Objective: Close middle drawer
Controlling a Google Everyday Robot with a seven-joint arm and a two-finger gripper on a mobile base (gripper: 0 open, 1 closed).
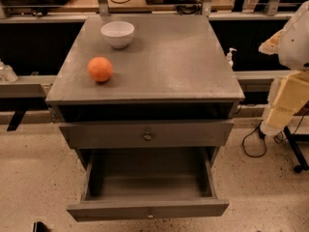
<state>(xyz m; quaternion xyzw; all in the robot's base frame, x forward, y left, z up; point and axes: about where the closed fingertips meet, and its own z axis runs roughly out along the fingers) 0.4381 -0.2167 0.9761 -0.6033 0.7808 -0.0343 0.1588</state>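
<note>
Open floor (268, 215) before the pulled-out middle drawer (148, 209) front (tool partly in frame, arm (293, 83) far right).

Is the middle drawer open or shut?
Open. The middle drawer is pulled far out, its empty inside showing. The pincer is partly in view.

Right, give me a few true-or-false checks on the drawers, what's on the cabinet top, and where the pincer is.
1. The middle drawer, wide, shallow, grey wood with a small round metal knob, is pulled far out. True.
2. The white round bowl stands on the grey cabinet top, behind the round orange fruit. True.
3. The orange fruit lies inside the middle drawer. False: it sits on the cabinet top, and the drawer looks empty.
4. The pincer grips the middle drawer's knob. False: the pincer is partly in view, away from the knob. Part of the white and yellow robot arm shows at the right edge, apart from the cabinet.
</note>
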